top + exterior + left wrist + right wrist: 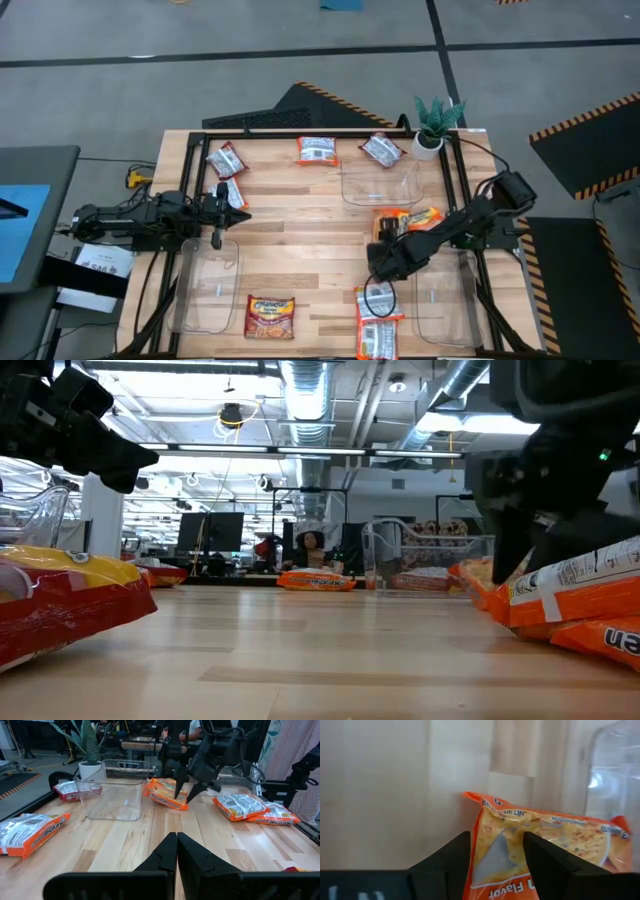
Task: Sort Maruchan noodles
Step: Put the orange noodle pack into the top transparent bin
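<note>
Two dark arms reach over a pale butcher-block table (300, 215) framed in black rails. Three clear plastic bins sit on it: one at the far middle (378, 185), one at the near left (207, 285) and one at the near right (445, 300), all thin-walled, glossy and rounded at the corners.

Flat, crinkly Maruchan noodles packets lie scattered. Along the far edge are three white-and-red packets: one at far left (226, 159), one at far centre (317, 150) and one nearer the potted plant (381, 149). Another white-and-red packet (234, 192) lies just beside the left gripper. A dark red and yellow packet (269, 315) lies at the near edge, and two orange-trimmed white packets (377, 322) overlap near the front centre. An orange-yellow packet (407, 219) lies beside the far bin.

The right arm stretches in from the right edge, bent low, its right gripper (496, 852) hanging over the orange-yellow packet with fingers spread to either side of the wrapper's end; whether they touch it is unclear.

The left arm lies level along the left edge, its left gripper (177, 851) pointing across the table with fingers pressed together, holding nothing.

A small green potted plant (434, 124) stands in a white pot at the far right corner.
</note>
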